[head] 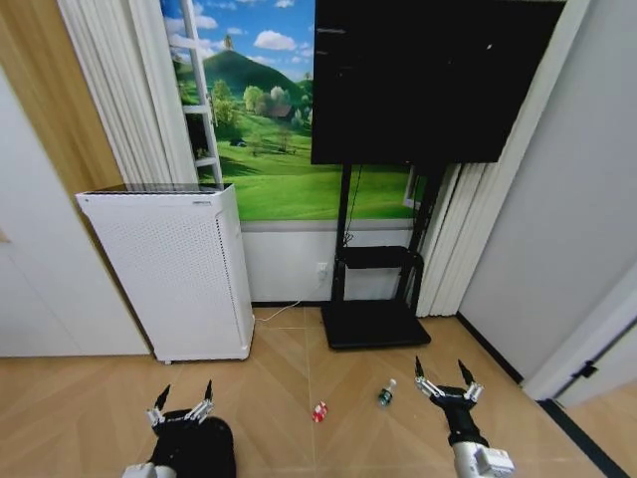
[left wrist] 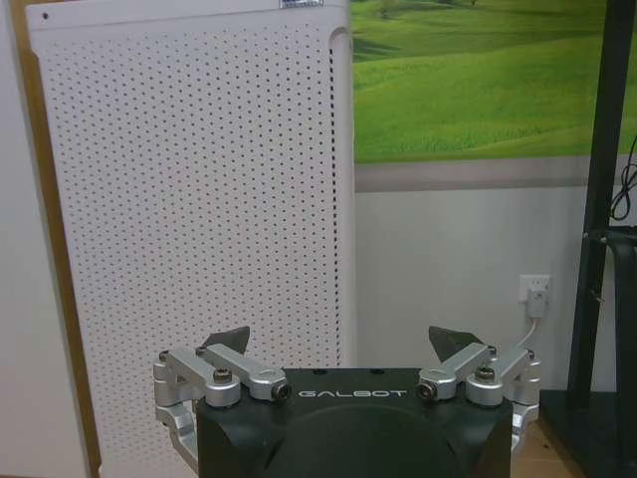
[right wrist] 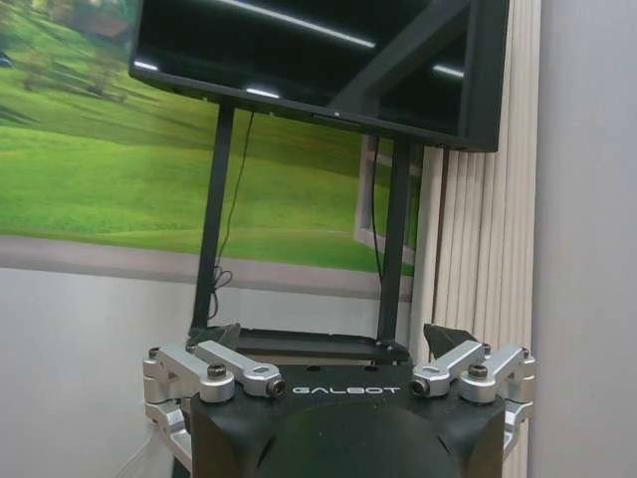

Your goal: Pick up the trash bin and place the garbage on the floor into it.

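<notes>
On the chevron wood floor (head: 279, 383) lie two pieces of garbage: a red-and-white wrapper (head: 319, 411) in the middle and a small green bottle (head: 386, 394) to its right. My left gripper (head: 186, 390) (left wrist: 343, 344) hovers open at the lower left with nothing between its fingers. It faces the white appliance. A round black shape (head: 204, 450) just under and behind it looks like the trash bin, partly covered by my arm. My right gripper (head: 444, 376) (right wrist: 333, 339) is open and holds nothing. It hangs just right of the bottle and points toward the TV stand.
A tall white perforated appliance (head: 174, 269) (left wrist: 199, 199) stands at the left against the wall. A black TV (head: 428, 80) on a black stand (head: 373, 321) (right wrist: 299, 344) is straight ahead. A grey wall (head: 567, 249) closes the right side. A white cable (head: 281, 313) runs along the floor.
</notes>
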